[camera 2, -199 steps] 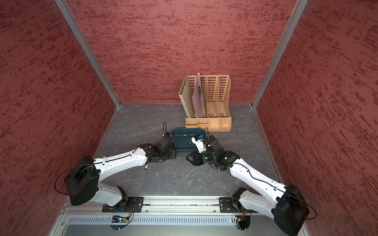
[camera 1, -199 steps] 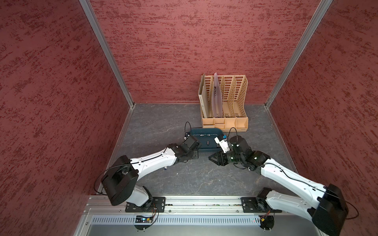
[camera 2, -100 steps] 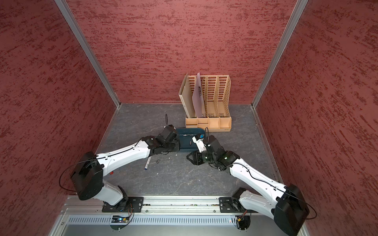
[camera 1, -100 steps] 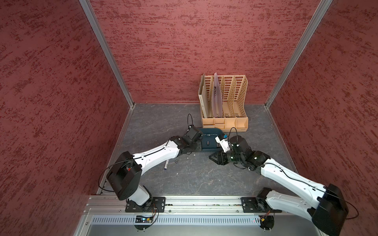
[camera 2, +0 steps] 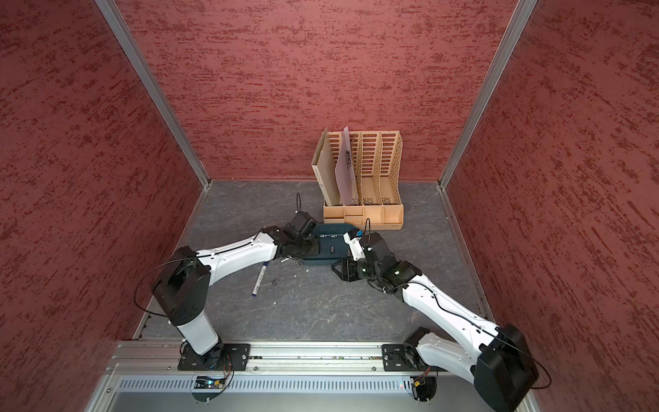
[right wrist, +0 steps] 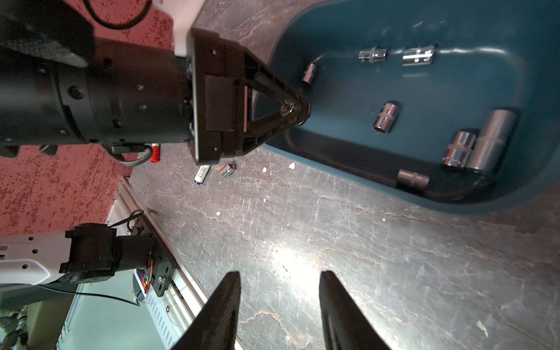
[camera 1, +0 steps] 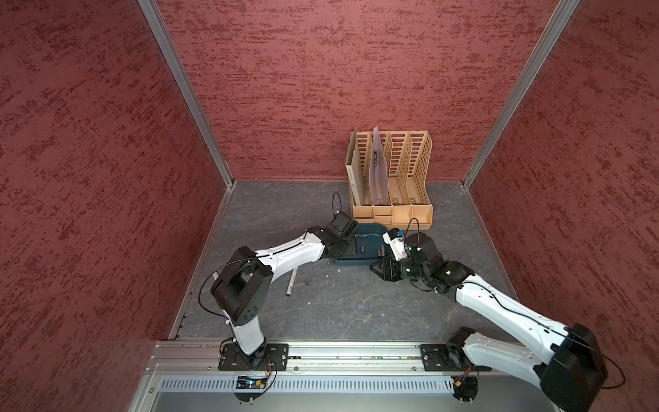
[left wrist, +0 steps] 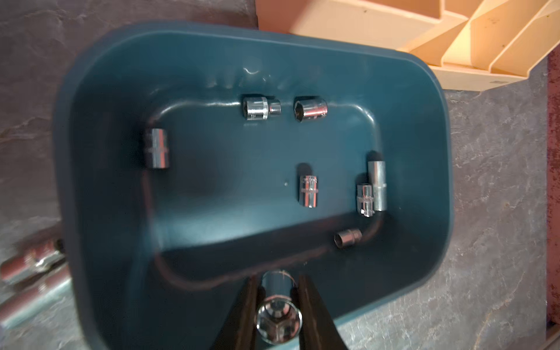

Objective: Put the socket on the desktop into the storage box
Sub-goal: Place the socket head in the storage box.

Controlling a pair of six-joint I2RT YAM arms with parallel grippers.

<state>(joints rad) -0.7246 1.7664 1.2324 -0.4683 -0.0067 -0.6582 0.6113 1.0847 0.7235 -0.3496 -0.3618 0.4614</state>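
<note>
Left wrist: left hand (left wrist: pixel 277 280) grasps socket (left wrist: pixel 278 315) above storage box (left wrist: pixel 100 181) edge; right hand (right wrist: pixel 278 275) released.

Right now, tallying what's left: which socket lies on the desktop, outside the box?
The small socket by the pen, loose on the desktop. Seven others lie inside the box; the held socket is clamped in the left gripper over the box.

No lettering can be read; marks on a socket (left wrist: pixel 308 191) and the pen (right wrist: pixel 201 175) are too small.
</note>
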